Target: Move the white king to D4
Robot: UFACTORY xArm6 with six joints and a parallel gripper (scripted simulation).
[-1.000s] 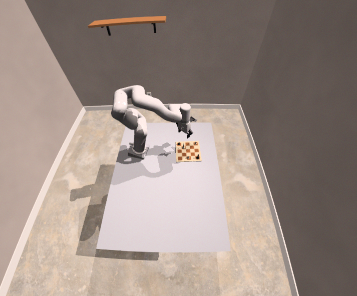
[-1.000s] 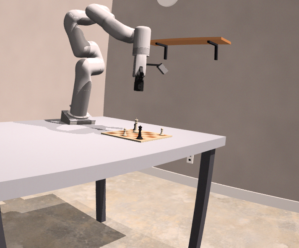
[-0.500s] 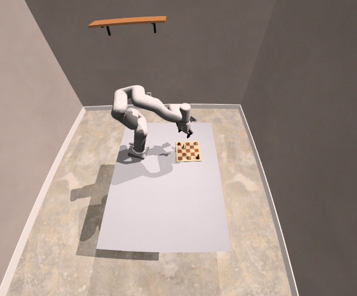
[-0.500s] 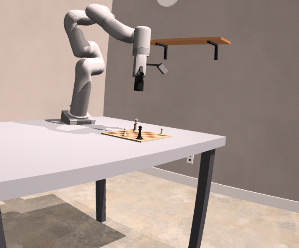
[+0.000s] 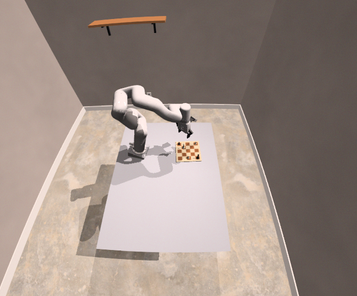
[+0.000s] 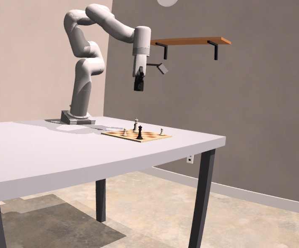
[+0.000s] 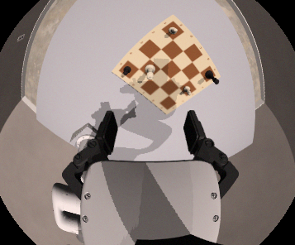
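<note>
The small chessboard (image 5: 188, 151) lies on the white table, also in the side view (image 6: 136, 134) and the wrist view (image 7: 168, 63). The white king (image 6: 136, 125), the tallest white piece, stands upright near the board's edge toward the arm's base; it also shows from above (image 5: 183, 146) and in the wrist view (image 7: 150, 71). My gripper (image 6: 138, 86) (image 5: 186, 133) is open and empty, hanging high above the board's far edge, well clear of all pieces. In the wrist view its fingers frame bare table just short of the board.
A black piece (image 7: 127, 69) stands on a corner square close to the king. Another black piece (image 6: 139, 132) and two white pawns (image 6: 124, 131) (image 6: 161, 131) stand on other edge squares. The arm's base (image 6: 77, 117) is left of the board; a wall shelf (image 6: 189, 41) hangs behind.
</note>
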